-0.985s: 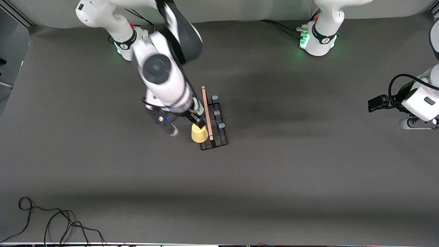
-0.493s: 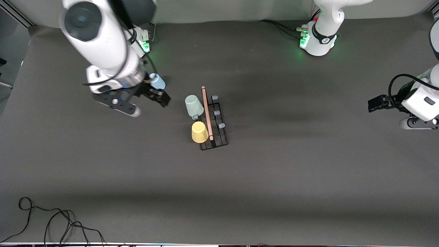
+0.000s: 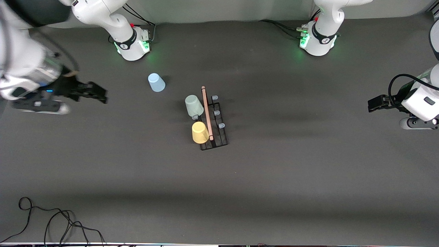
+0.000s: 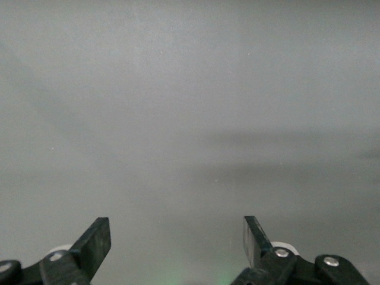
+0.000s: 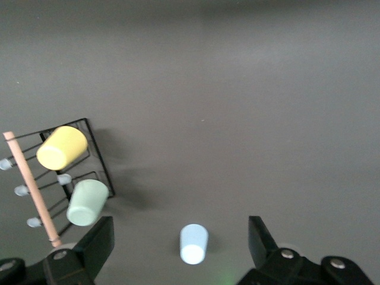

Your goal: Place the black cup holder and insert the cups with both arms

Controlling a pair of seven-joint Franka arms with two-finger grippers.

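Two cups, the pale green cup (image 3: 194, 105) and the yellow cup (image 3: 200, 132), are hung on the black cup holder (image 3: 215, 120) mid-table. Nearby, toward the right arm's base, the light blue cup (image 3: 156, 82) is stood on the table. Both the right gripper (image 3: 97, 95) and the waiting left gripper (image 3: 372, 104) are held wide open, empty.

Both arms (image 3: 325, 20) are glossy white, built of rounded segments with dark bands at the joints. Each round base (image 3: 132, 44) glows green at its foot and has a small red spot near it, with black cables running off toward the table's back edge. The left gripper (image 4: 177, 249) and right gripper (image 5: 181, 252) are matte black, their flat fingers (image 5: 98, 243) pinned by silver screws.
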